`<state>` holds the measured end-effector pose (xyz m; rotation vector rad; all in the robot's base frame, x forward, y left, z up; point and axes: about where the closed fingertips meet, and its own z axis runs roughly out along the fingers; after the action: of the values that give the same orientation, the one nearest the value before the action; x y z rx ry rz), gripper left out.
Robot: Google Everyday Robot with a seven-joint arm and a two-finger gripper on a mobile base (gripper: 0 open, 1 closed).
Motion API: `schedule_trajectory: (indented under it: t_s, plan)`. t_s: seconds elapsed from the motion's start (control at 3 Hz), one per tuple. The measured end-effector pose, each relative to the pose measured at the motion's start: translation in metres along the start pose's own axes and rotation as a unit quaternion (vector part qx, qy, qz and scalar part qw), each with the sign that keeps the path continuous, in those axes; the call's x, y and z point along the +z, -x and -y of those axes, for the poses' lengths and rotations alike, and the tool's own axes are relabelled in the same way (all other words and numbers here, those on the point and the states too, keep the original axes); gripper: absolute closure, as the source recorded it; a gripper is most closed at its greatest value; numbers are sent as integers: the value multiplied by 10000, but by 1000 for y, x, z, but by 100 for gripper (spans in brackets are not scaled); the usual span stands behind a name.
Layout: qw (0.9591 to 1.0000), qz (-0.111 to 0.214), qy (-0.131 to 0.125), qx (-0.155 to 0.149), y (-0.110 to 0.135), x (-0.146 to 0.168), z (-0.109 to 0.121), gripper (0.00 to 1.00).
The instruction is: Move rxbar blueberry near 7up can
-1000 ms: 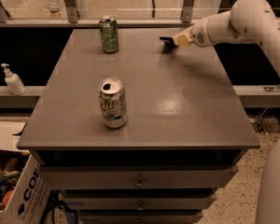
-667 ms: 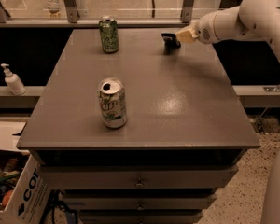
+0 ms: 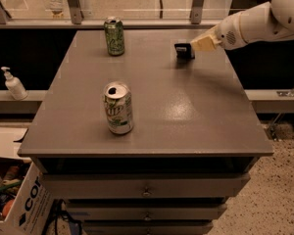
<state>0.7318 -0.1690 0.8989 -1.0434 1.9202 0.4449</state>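
The 7up can (image 3: 118, 107), white and silver with green lettering, stands open-topped on the left middle of the grey table (image 3: 186, 116). My gripper (image 3: 192, 47) reaches in from the right over the table's far right part. It is shut on the rxbar blueberry (image 3: 184, 50), a small dark bar held at the beige fingertips just above the tabletop. The bar is far from the 7up can, to its right and behind it.
An all-green can (image 3: 114, 35) stands at the table's far left. A soap dispenser (image 3: 12, 83) sits on a ledge to the left. A cardboard box (image 3: 19, 204) stands on the floor at lower left. Drawers are below the tabletop.
The gripper and the dark bar have shifted slightly to the right and toward the front. Both cans have stayed put.
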Motion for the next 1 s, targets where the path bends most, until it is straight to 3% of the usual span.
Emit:
schedule_trajectory:
  t_s: [0.33,1.0]
  plan:
    - [9986,-209,461,-161,-14,-21,-38,100]
    - [9909,-549,1196,-279,-45,-71,-106,100]
